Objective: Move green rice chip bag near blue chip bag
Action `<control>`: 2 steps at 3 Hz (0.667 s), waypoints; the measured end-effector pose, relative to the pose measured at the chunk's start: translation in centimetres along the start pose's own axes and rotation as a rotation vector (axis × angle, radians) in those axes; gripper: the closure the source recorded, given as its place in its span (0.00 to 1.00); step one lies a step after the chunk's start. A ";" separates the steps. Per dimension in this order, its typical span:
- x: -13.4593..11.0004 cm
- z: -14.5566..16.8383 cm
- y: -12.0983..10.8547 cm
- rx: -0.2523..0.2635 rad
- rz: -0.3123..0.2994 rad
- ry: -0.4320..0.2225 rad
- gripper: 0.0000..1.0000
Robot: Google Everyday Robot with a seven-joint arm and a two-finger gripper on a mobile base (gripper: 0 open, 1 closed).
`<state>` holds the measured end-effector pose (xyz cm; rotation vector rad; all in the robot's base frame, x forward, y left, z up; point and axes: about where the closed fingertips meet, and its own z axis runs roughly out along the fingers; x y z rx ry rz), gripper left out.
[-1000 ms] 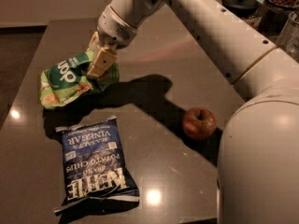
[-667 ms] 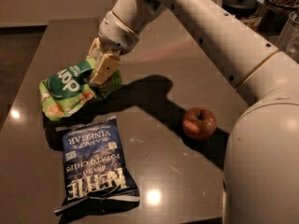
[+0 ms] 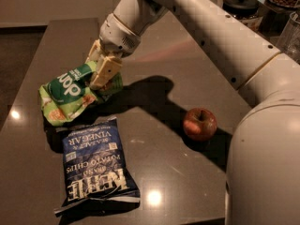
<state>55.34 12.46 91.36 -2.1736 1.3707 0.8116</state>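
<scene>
The green rice chip bag (image 3: 65, 96) is a small light-green foil bag with white lettering. It hangs tilted just above the table, left of centre. My gripper (image 3: 103, 71) is opening at its right upper end. The blue chip bag (image 3: 96, 165) lies flat on the table right below the green bag, with white "KETTLE" and "VINEGAR" lettering. The green bag's lower edge is close to the blue bag's top edge, almost touching it.
A red apple (image 3: 200, 123) sits on the dark table (image 3: 154, 172) to the right of the blue bag. A black lidded jar (image 3: 241, 6) and a clear container (image 3: 289, 32) stand at the back right. My white arm crosses the upper right.
The green bag has sagged downward and toward the blue bag; the gap between the two bags has closed.
</scene>
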 end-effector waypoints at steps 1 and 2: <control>-0.1 0.2 -0.2 0.003 -0.001 -0.003 0.02; -0.2 0.3 -0.3 0.005 -0.001 -0.005 0.00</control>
